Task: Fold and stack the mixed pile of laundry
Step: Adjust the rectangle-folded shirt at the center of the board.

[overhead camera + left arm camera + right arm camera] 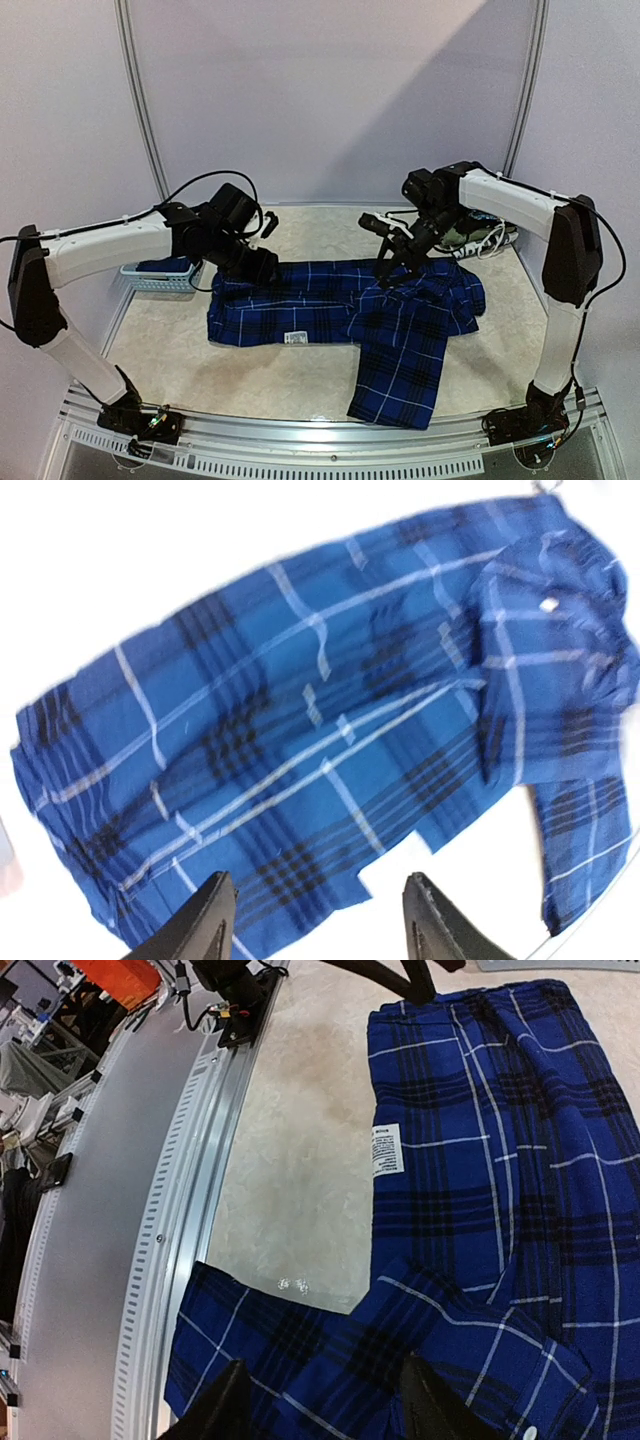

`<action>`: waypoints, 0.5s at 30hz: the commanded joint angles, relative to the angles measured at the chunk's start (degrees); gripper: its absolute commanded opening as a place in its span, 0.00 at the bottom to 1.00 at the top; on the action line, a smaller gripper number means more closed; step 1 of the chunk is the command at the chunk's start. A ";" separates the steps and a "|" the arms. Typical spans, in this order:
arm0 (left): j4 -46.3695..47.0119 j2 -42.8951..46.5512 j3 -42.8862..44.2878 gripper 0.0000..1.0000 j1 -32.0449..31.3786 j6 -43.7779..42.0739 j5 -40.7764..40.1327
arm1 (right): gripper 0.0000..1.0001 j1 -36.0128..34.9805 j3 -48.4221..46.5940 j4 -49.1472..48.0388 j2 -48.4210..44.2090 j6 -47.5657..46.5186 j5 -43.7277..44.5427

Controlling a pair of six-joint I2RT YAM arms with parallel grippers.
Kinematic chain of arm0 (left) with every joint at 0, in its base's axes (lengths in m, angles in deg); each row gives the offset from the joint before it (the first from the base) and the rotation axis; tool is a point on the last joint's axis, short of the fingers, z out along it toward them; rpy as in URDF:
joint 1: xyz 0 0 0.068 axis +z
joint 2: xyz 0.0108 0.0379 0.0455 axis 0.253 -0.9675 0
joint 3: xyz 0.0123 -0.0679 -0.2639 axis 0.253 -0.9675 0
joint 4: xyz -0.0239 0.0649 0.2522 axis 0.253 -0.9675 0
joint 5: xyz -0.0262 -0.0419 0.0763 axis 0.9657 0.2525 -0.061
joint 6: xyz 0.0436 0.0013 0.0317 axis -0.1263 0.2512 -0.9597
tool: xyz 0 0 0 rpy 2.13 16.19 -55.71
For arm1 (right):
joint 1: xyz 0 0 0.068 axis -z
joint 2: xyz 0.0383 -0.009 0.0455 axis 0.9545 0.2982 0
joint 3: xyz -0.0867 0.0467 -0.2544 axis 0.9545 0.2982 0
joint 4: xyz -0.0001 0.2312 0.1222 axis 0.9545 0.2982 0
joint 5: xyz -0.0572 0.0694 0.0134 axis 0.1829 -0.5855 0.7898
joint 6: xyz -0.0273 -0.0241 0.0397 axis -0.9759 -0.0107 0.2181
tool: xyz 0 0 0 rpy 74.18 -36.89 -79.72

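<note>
Blue-and-black plaid cotton shirt lies spread just below both hands. Left gripper and right gripper gape, empty. Risk: a shallow pinch grabs one layer only, skewing the fold.

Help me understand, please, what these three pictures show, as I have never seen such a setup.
This is a robot with a left arm and a right arm, bolted at the near edge of a table. The wide picture comes from a fixed camera above and behind them. The other two come from a camera on each wrist, looking down past that arm's own fingers. On the table lies a blue-and-black plaid shirt, spread mostly flat, with one part reaching toward the near edge. A light-blue basket sits at the left. The left gripper and the right gripper hover at the shirt's far edge, both with jaws open, so nothing seems to be held.
</note>
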 commanded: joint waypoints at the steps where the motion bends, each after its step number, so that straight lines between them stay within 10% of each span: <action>1: 4.33 -3.14 4.00 0.60 0.56 -0.20 2.58 | 0.61 4.53 -0.97 18.46 -0.78 -11.50 1.72; 15: 11.41 -30.83 30.34 0.62 -4.09 0.88 17.08 | 0.72 19.36 6.29 0.54 1.25 28.86 10.20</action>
